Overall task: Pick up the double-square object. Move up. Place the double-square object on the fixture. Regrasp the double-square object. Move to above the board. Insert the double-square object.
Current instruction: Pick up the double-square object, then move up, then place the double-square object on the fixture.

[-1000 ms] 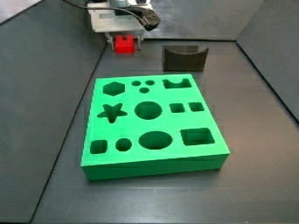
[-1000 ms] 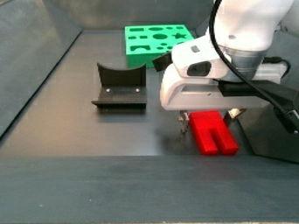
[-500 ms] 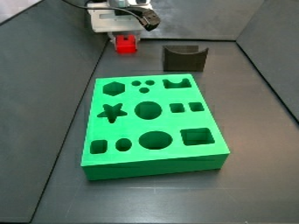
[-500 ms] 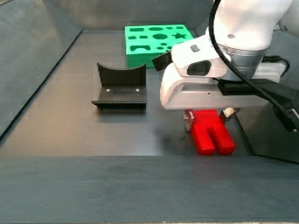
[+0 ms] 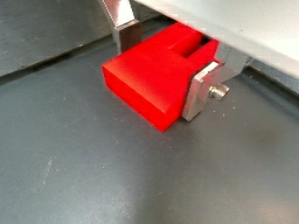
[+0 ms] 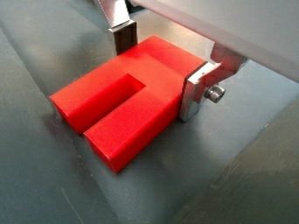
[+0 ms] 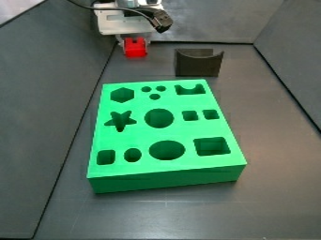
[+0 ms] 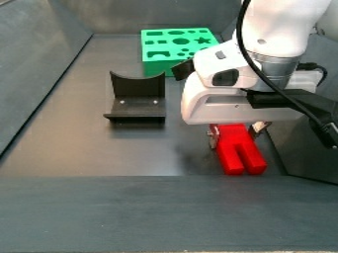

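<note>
The double-square object (image 5: 146, 83) is a small red two-pronged block lying on the dark floor, seen in both wrist views (image 6: 111, 105). My gripper (image 5: 163, 68) straddles its solid end, and both silver fingers press its sides, so it is shut on the piece (image 6: 163, 61). In both side views the gripper (image 7: 131, 36) (image 8: 235, 133) stands low over the red piece (image 7: 133, 47) (image 8: 240, 153). The fixture (image 7: 198, 62) (image 8: 134, 99) stands apart from it, bare. The green board (image 7: 163, 173) (image 8: 161, 59) lies farther off.
Dark sloping walls (image 7: 63, 84) enclose the floor. The white arm body (image 8: 264, 40) rises above the gripper, with black cables (image 8: 310, 104) hanging beside it.
The fingers have drawn in against the red piece's sides since a second ago. The piece still rests on the floor in the same spot.
</note>
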